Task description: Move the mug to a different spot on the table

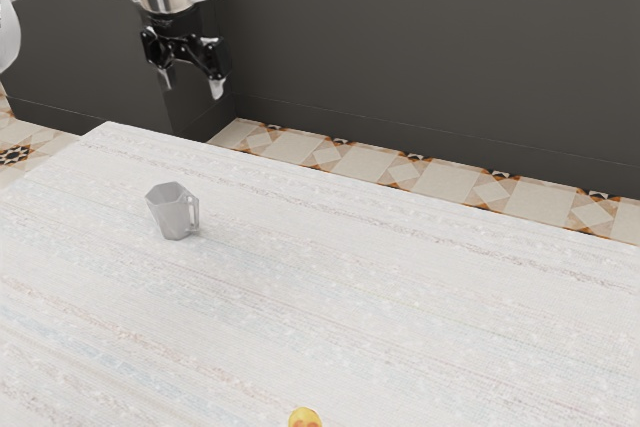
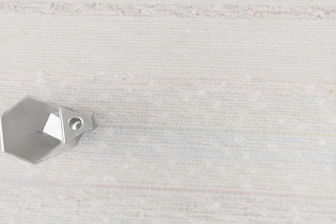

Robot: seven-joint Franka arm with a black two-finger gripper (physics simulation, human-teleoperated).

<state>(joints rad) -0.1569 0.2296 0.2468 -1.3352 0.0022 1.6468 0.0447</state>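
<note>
Exterior view first: the big desk (image 1: 400, 297) lies far below the claw (image 1: 190, 80). It is flat and pale, like washed-out wood with thin lines running along it. The claw is black, its two fingers are spread wide apart, and it holds nothing. It hangs high in the air. The mug (image 1: 173, 210) stands upright on the desk, well below the claw and a little to one side of it, not touching it. The mug is small, grey and shiny like metal. Its flat sides make a six-cornered rim, and its flat handle (image 2: 76, 124) has a little round hole in it. I think the job is just at the start, the reach for the mug. Next the claw needs to come down over the mug, line up with two flat sides and close gently, since shiny metal may slip. A tiny yellow thing (image 1: 304, 418) sits on the desk, far from the claw.
</note>
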